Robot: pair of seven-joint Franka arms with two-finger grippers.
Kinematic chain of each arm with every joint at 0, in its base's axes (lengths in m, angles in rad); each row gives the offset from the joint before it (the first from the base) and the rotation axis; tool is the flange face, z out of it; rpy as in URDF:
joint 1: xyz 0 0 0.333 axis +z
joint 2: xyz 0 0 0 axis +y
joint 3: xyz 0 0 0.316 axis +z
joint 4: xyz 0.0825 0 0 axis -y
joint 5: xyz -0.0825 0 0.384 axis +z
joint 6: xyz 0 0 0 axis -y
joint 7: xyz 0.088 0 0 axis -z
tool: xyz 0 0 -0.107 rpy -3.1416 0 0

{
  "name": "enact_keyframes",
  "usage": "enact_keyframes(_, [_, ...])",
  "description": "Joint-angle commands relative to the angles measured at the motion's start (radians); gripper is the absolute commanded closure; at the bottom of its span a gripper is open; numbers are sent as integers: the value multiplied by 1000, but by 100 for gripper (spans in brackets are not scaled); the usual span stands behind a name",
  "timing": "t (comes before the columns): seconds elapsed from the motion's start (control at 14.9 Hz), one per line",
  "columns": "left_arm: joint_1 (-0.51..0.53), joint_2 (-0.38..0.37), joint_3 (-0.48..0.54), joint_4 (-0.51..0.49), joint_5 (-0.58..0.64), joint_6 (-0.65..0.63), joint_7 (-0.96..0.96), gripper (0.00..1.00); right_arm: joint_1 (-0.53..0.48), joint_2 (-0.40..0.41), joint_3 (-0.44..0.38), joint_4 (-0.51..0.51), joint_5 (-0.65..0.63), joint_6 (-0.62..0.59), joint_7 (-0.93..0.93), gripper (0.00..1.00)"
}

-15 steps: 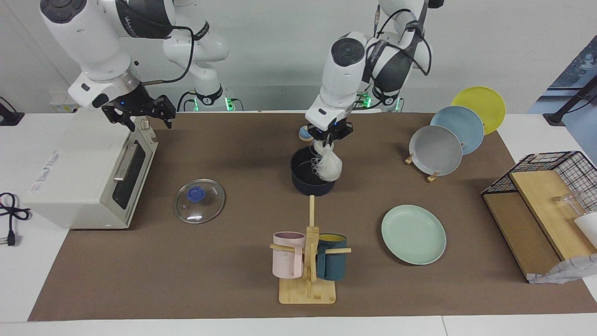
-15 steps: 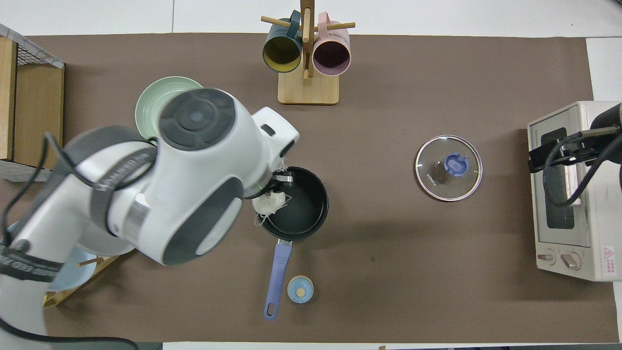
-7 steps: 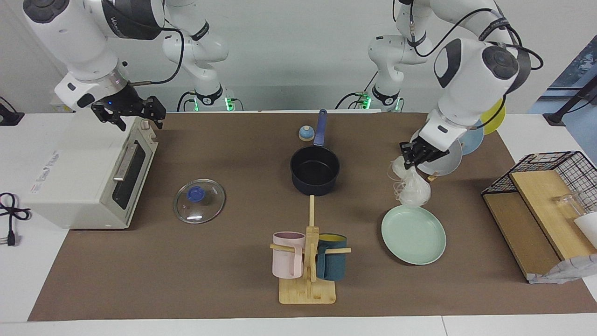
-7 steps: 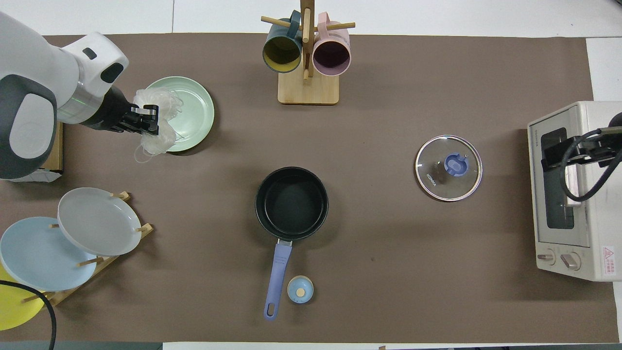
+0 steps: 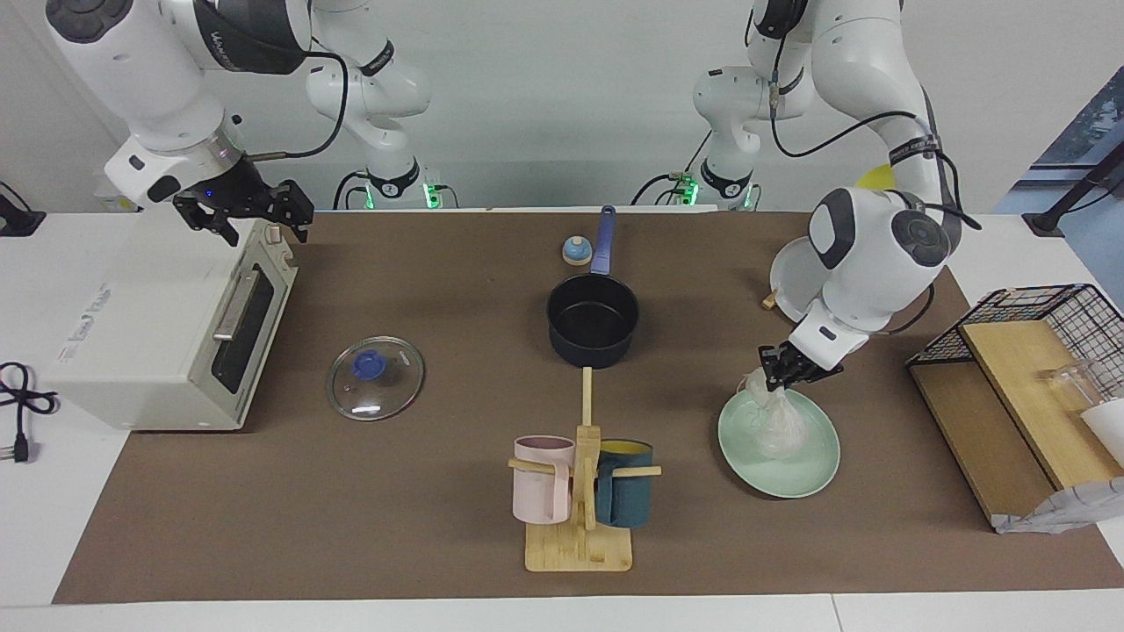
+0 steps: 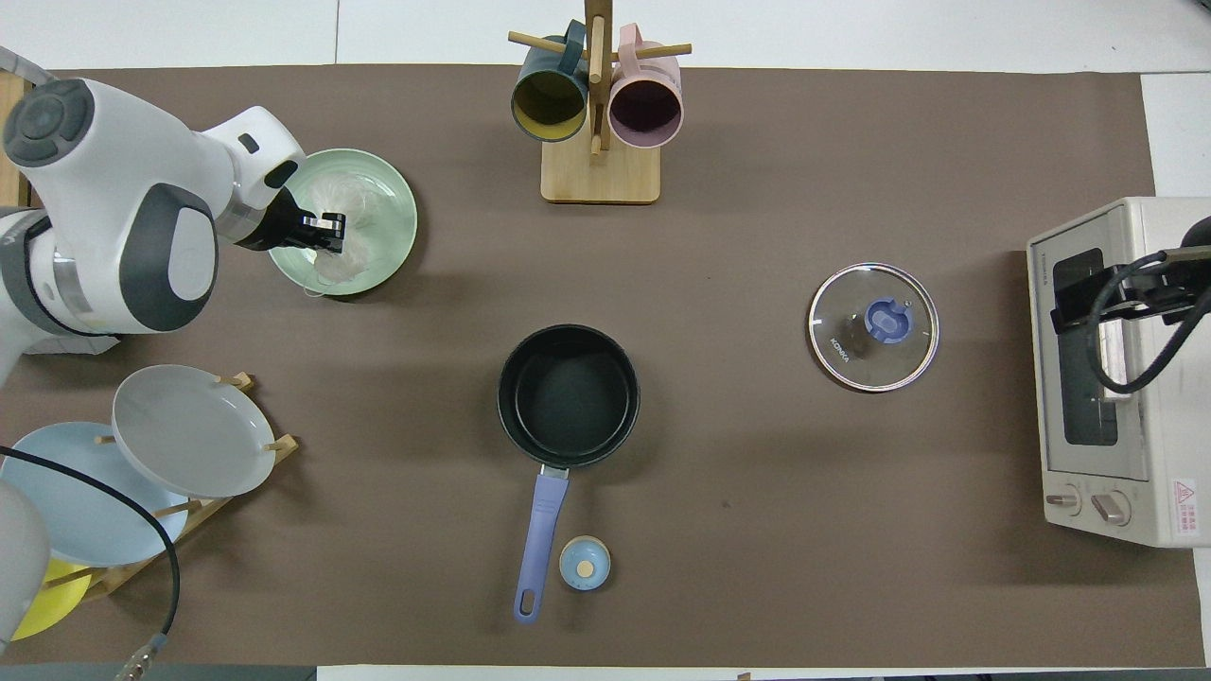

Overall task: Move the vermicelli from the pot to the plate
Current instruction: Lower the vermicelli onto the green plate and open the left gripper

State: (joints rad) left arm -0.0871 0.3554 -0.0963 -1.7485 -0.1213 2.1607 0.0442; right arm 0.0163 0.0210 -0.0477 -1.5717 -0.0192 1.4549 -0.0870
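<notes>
The step in hand looks like the set-down: the left gripper hangs low over the mint-green plate, its fingers pinched on the top of the vermicelli bag, and the bundle's lower end seems to rest on, or hang just above, the plate's middle. In the overhead view the noodles lie mostly within the plate's rim, a loose strand trailing out over it. The next move likely calls for parting the fingers and lifting straight up, so the loose strands are not dragged back off the rim. The navy saucepan stands well apart at the middle of the counter, its black inside bare, with its glass lid lying flat toward the right arm's end. The right gripper waits over the toaster oven; its fingers are parted. Two mugs on the wooden stand hold nothing visible.
</notes>
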Motion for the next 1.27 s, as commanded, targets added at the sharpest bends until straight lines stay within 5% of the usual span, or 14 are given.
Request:
enact_keyframes(0.0, [10, 13, -7, -46, -6, 85, 57, 100, -6, -10, 9, 7, 16, -2, 13, 0])
enact_keyframes(0.4, [23, 45, -7, -42, 25, 130, 181, 100, -6, -36, 9, 12, 15, -1, 16, 0])
enact_keyframes(0.54, [26, 34, -5, -40, 23, 113, 187, 1, -4, -36, 9, 12, 15, 24, 15, 0])
enact_keyframes(1.21, [27, -338, 44, 50, 95, -402, 11, 0, -2, -36, 9, 10, 16, 38, 10, 0])
